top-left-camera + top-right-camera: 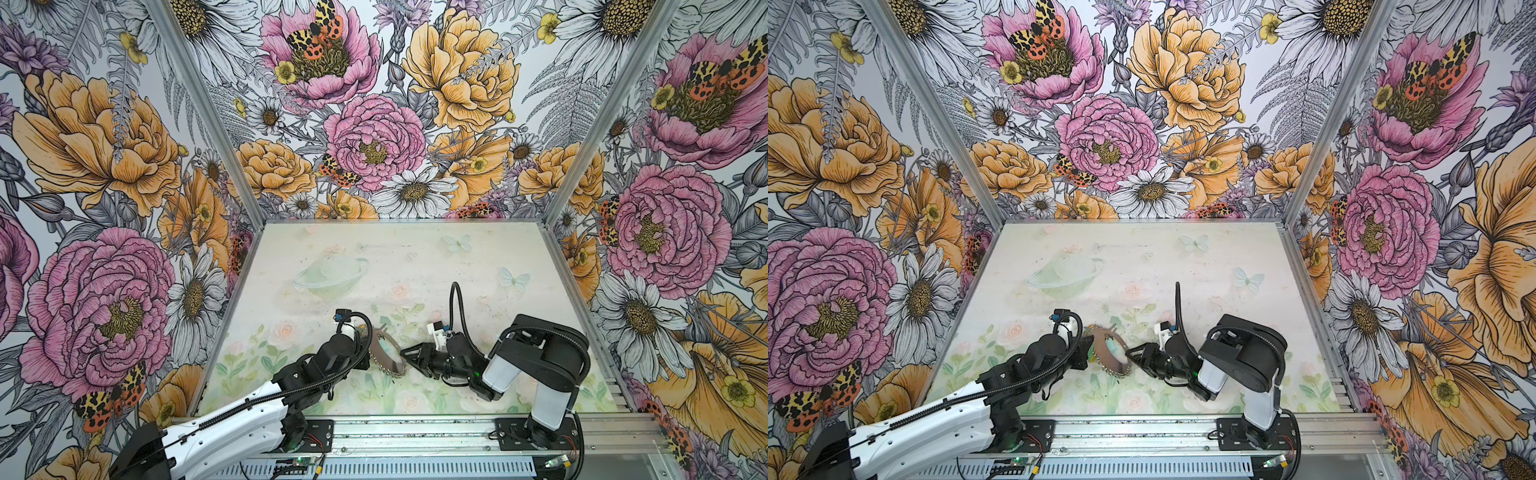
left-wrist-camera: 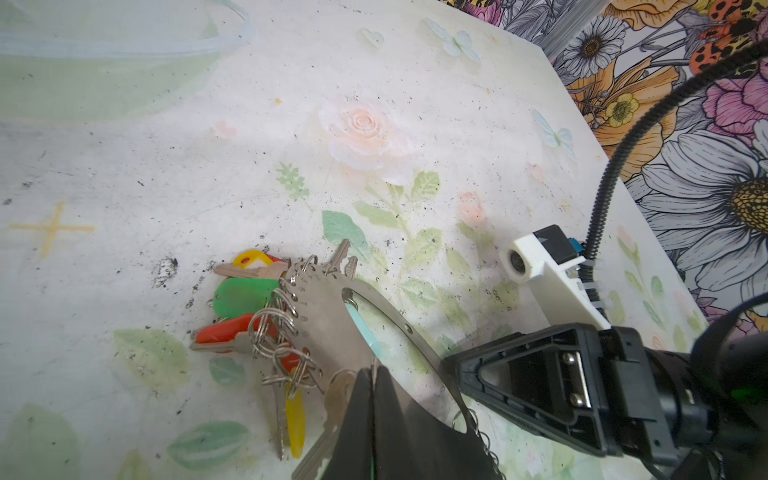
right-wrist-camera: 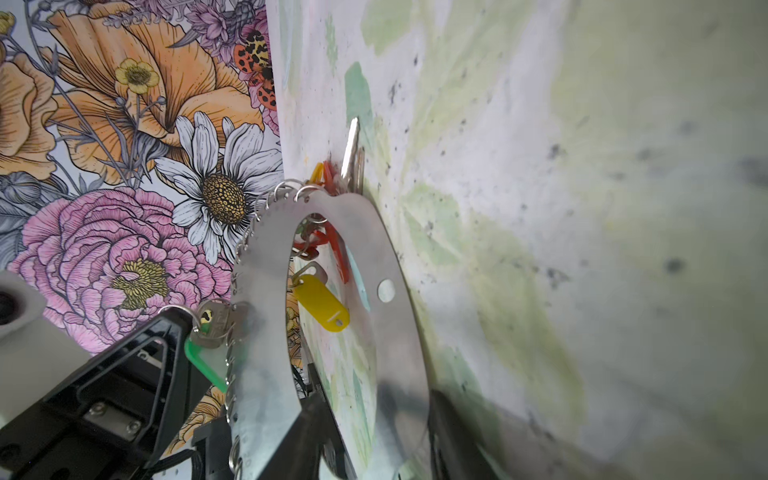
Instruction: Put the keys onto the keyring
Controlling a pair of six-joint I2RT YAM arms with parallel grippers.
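The thin, stiff keyring [image 2: 332, 316] tilts above the surface [image 2: 166, 166], a key's small ring pinched in the closed left hand [image 2: 371, 382] — right hand [image 1: 406, 354] half-open astride the opposite edge — probably slick and light, keys [image 2: 249, 272] dangling, best gripped flat across the rim

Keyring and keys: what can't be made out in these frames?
How many keys: too small in both top views; an overlapping bunch in both wrist views.
Whether the right gripper touches the keyring: right wrist view, fingertips blurred and cut by the frame edge.
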